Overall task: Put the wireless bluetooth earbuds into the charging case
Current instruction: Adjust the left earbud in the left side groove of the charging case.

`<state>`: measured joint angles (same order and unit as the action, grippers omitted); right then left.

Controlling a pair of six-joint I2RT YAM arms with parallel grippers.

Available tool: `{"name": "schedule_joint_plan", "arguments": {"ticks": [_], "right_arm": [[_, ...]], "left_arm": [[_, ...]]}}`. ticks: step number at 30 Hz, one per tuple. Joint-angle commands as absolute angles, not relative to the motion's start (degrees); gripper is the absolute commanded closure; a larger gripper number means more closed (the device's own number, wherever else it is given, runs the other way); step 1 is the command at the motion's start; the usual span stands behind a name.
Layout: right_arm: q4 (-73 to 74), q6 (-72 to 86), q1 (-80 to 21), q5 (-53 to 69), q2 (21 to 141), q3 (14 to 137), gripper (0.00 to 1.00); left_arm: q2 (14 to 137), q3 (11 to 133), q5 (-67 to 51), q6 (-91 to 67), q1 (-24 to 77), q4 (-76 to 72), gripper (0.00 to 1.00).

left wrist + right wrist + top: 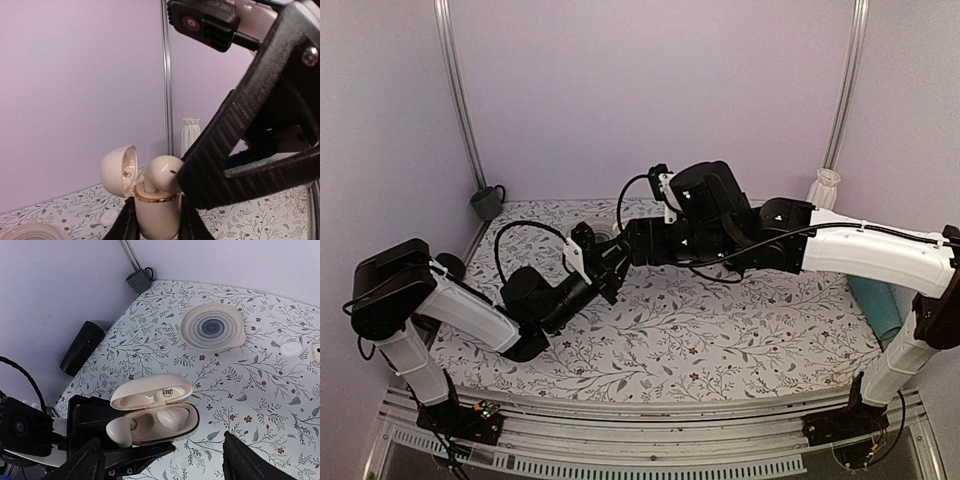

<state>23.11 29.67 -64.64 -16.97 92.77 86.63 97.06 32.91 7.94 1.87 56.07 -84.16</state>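
My left gripper (155, 222) is shut on the body of the white charging case (156, 212), holding it upright above the flowered table with the lid (119, 169) swung open. One cream earbud (162, 175) stands tilted in a well, its head sticking out over the gold rim. From the right wrist the case (172, 427) shows this earbud (120, 432) at its left end. A pale rounded shape fills the other well, and I cannot tell whether it is a bud. My right gripper (162, 460) is open, one finger on each side of the case. One finger (235, 150) is right beside the bud.
On the cloth lie a round plate with a spiral (212, 326), a dark mug (138, 279) in the corner, a black cylinder (81, 347) by the wall and two small white pieces (291, 348). A white vase (825, 188) and a teal object (875, 305) are at the right.
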Motion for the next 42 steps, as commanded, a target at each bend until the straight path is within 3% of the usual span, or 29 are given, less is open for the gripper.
{"name": "schedule_joint_plan", "arguments": {"ticks": [1,42], "right_arm": [[23.63,31.24,-63.53,-16.36,92.45,87.11,0.19],[25.21,35.02,-61.64,-17.64,90.19,84.41,0.23]], "left_arm": [[95.34,33.05,7.06,1.65,55.46,-85.17,1.0],[94.55,32.74,6.38,1.62,55.37,-85.56,1.0]]}}
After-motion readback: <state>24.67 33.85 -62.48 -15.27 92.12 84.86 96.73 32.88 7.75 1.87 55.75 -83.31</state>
